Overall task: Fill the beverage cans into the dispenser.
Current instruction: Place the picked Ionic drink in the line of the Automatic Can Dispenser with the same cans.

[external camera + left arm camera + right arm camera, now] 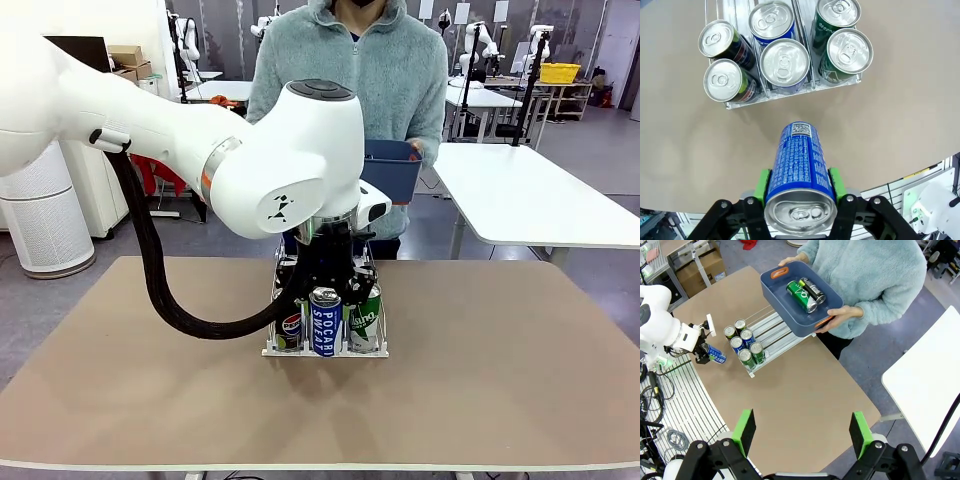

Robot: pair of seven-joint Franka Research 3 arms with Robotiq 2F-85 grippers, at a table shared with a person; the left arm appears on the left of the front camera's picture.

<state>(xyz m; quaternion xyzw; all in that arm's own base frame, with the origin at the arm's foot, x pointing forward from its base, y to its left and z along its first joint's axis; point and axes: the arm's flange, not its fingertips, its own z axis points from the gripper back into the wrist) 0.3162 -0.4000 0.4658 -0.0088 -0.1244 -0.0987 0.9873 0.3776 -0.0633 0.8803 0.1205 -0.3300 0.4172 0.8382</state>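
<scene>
Low in the left wrist frame, the left claw [799,184] clamps a blue Pocari can [799,160] — carrying step; next, align it over the dispenser [740,104], upper centre — the right claw [802,432] gapes empty.

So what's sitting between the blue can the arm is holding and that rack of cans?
Nothing: in the left wrist view, only bare table separates the held blue can from the dispenser.
</scene>
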